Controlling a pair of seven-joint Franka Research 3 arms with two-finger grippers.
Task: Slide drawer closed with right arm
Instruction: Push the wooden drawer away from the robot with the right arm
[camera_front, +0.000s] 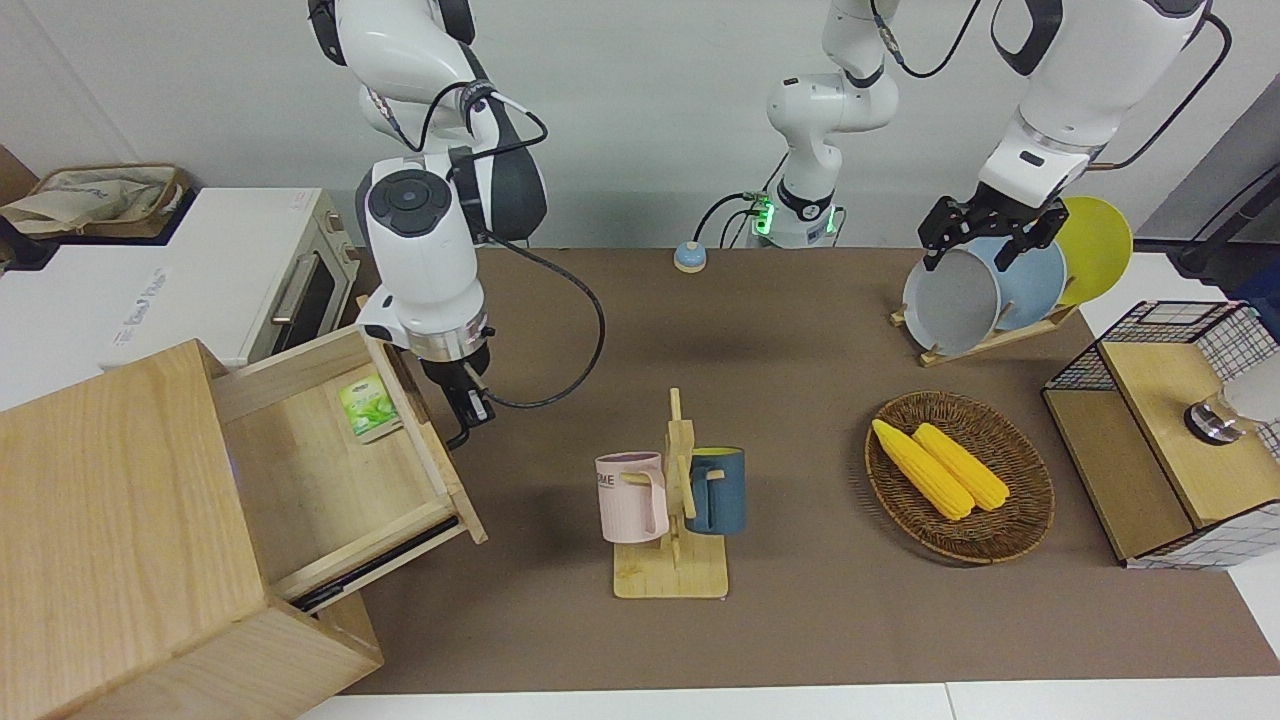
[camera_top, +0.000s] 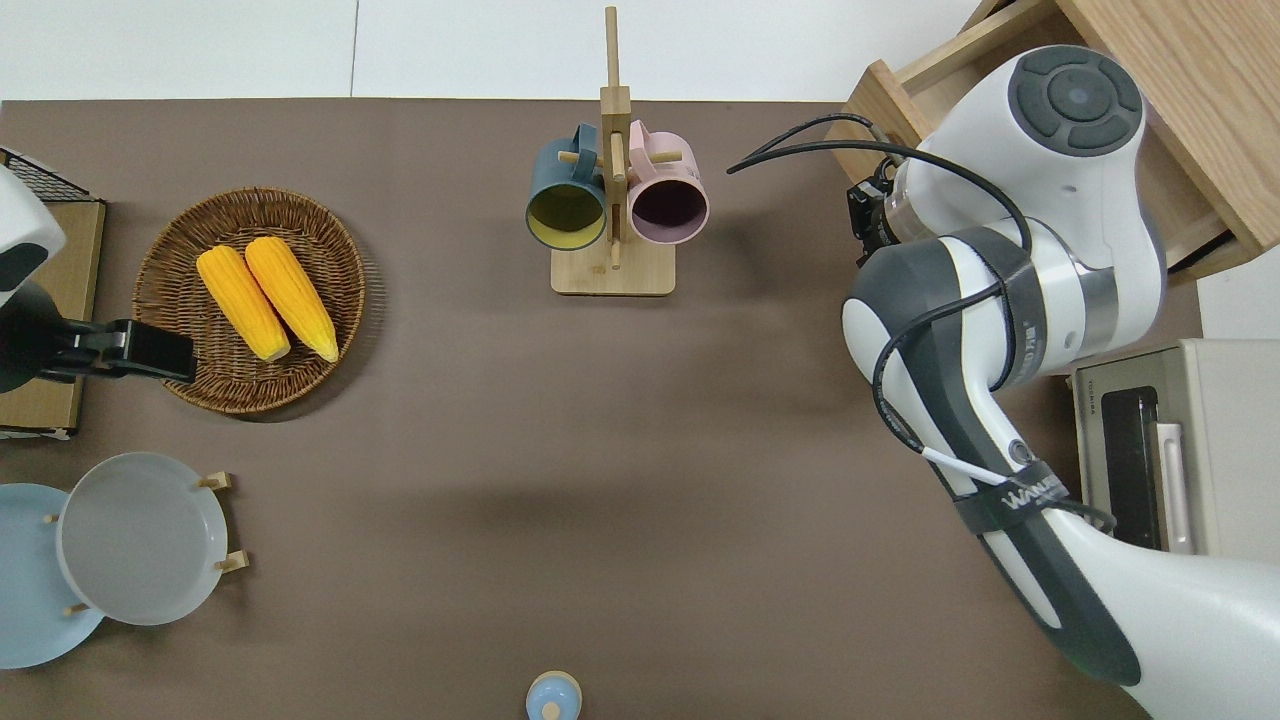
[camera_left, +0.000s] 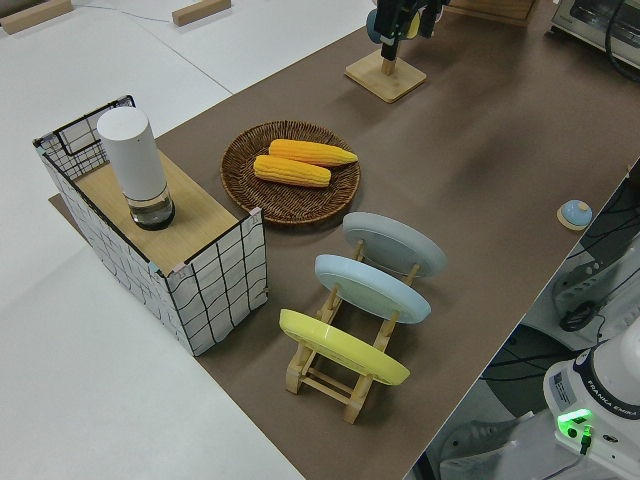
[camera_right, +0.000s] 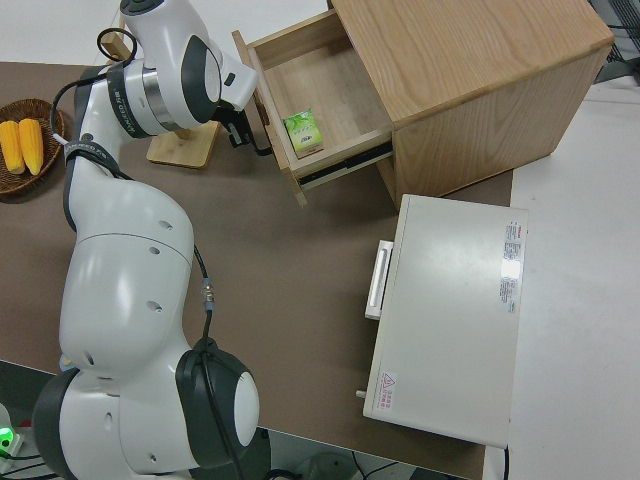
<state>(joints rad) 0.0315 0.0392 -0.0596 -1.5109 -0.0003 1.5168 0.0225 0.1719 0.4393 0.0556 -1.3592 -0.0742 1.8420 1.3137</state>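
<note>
The drawer stands pulled well out of the pale wooden cabinet at the right arm's end of the counter, near the counter's edge farthest from the robots, and a small green packet lies inside it on the bare wood. The right arm has its gripper low and just beside the drawer's front panel, about where the handle sits; the handle itself is hidden by the wrist in every view. Whether the jaws are open or closed, and whether they touch the front, cannot be told from these pictures. In my judgement this is the approach, or the very start of the push: the drawer is open nearly to its full travel, so the closing is not yet done. The next move calls for contact flat against the front panel near its middle, then a steady push straight along the drawer's run toward the cabinet; an off-centre push could skew it on its rails. The left arm is parked, its gripper's jaws spread.
</note>
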